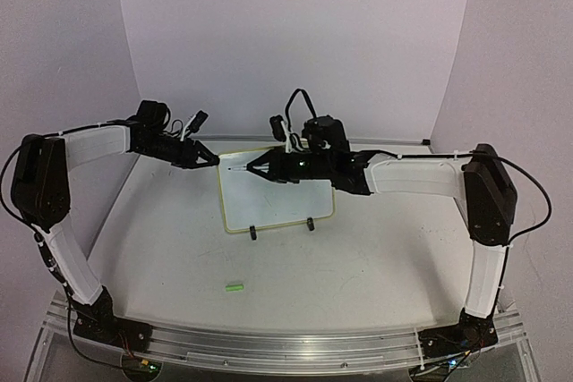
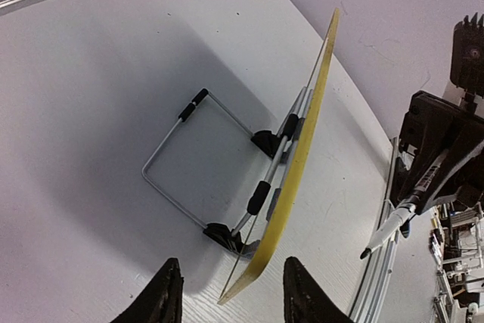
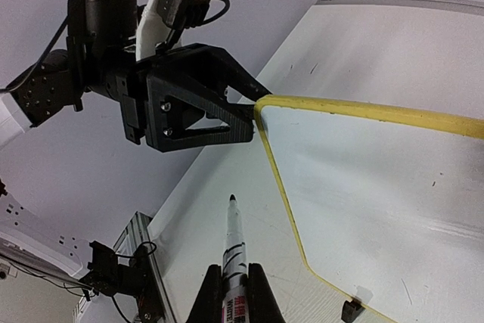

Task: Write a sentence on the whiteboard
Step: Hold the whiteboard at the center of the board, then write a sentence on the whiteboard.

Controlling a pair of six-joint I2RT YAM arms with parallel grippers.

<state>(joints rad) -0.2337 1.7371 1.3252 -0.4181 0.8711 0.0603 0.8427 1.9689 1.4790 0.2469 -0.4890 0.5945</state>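
Two arms meet over the far middle of the table (image 1: 385, 257), where the whiteboard (image 1: 277, 194) leans back on its wire stand (image 2: 178, 149), nearer the far edge than the near one. Its face carries no sentence yet, so the step in hand looks like steadying the board before the first stroke.

The left gripper (image 2: 231, 277) straddles the board's upper left corner with its fingers released, leaving a gap on each side of the yellow frame. Next it would need to pinch that frame. The right gripper (image 3: 234, 277) is clenched on a marker (image 3: 231, 232), whose bare tip is held clear in front of the face. It must come onto the board.

A small green piece (image 1: 235, 287), perhaps the cap, lies toward the near edge. The stand's clips are partly hidden, and faint specks on the face are too dim to read.
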